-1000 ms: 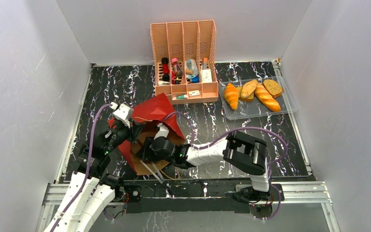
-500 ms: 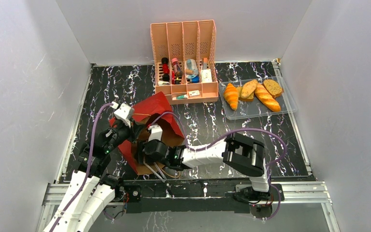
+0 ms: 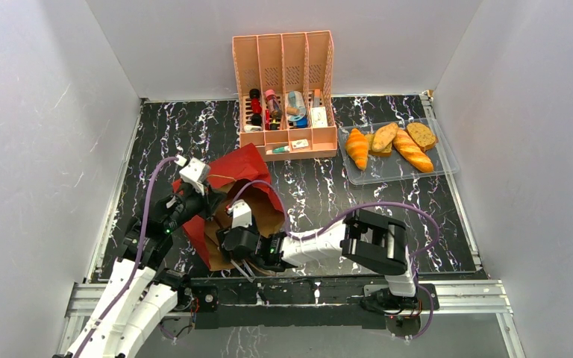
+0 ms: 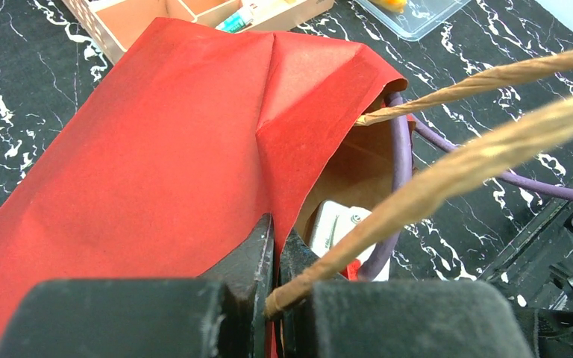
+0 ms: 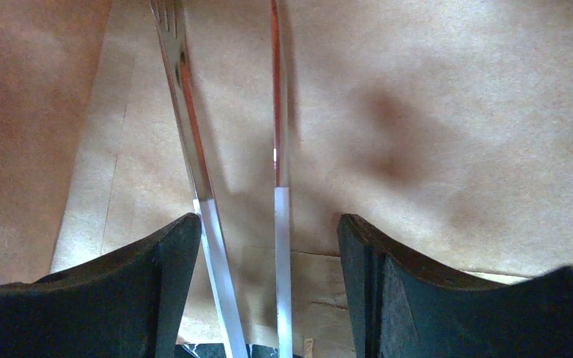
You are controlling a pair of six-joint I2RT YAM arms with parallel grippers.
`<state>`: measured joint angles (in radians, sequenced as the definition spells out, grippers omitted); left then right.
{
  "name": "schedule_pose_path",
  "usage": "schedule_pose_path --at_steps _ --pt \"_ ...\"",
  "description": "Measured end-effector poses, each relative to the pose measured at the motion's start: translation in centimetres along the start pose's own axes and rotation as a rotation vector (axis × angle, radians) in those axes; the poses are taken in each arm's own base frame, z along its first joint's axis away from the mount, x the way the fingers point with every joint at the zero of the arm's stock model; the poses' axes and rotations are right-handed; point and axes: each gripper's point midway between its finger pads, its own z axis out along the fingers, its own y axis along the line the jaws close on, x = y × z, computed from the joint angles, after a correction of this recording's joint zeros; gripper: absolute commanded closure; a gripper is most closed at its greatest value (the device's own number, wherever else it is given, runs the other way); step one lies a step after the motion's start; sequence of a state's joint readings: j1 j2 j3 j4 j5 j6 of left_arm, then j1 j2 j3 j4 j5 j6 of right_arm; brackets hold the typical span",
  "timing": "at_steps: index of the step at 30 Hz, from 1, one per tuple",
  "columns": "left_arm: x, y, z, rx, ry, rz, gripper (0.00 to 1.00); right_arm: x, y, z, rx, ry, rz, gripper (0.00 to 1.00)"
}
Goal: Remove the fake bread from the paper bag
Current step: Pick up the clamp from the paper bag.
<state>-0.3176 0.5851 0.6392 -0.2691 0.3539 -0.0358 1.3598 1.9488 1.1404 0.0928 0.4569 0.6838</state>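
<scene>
**A:** Where's your paper bag (image 3: 242, 165)?

**B:** Lying on its side near the tabletop's (image 3: 328, 194) near-left corner. Red part faces up, and the brown mouth faces the near edge.

**A:** Left tool (image 4: 276, 235)?

**B:** Clamped tight. Your jaws meet on the bag's red edge where the twine handle (image 4: 477, 78) runs in, so they pinch paper and twine together. The handle stretches off to the right, above the opening.

**A:** Right tool (image 5: 267, 224)?

**B:** It's at the bag's mouth with the jaws spread wide, gripping nothing. Your wrist view shows brown paper under it and two thin shiny utensils (image 5: 191, 142) with pale handles lying on that paper, in line with the gap. One has fork tines. I can't tell whether either finger touches them.

**A:** Bread?

**B:** It's in the clear tray (image 3: 440, 168) at the far-right corner, well apart from the bag. The croissant (image 3: 357, 148) is on the left and the baguette (image 3: 412, 151) beside it. Two brown slices (image 3: 385, 136) sit toward the back.

**A:** Anything else?

**B:** A pink organizer (image 3: 287, 74) stands against the far edge, with small bottles and boxes in its slots. Your purple cable (image 4: 399, 171) loops across the bag opening.
</scene>
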Motion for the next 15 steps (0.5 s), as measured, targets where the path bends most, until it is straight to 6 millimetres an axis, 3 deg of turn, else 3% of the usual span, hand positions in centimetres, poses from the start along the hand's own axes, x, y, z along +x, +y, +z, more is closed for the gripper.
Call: schedule_pose_path --at_steps 15 --pt "0.5 0.0 0.7 0.010 0.028 -0.013 1.00 0.2 1.1 1.8 -0.054 -0.041 -0.032 0.40"
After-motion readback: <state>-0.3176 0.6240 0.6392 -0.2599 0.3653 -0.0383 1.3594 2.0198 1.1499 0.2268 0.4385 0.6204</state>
